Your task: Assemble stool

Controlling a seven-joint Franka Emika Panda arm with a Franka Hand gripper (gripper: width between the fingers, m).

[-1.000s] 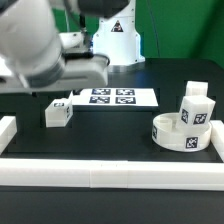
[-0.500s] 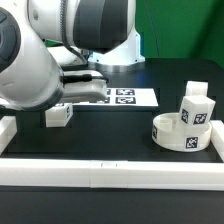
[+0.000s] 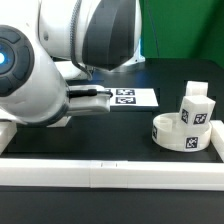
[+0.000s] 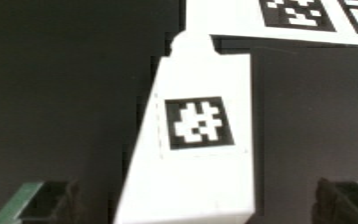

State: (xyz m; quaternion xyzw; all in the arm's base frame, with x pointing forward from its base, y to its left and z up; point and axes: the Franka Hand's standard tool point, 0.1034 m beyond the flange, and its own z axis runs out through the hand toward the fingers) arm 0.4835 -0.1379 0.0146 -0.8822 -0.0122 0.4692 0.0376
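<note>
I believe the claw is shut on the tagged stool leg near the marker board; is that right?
Not quite: the wrist view shows the claw open, its fingers clear of the stool leg on either side, near the marker board.

The Panda arm (image 3: 45, 85) leans low, its bulky white links filling the exterior view's left and its white hand reaching in just beside the marker board (image 3: 140, 100). The gripper (image 4: 190, 200) points more sideways than down near that board, jaws spread wide, the dark fingers (image 4: 30, 198) well apart and gripping nothing.
</note>
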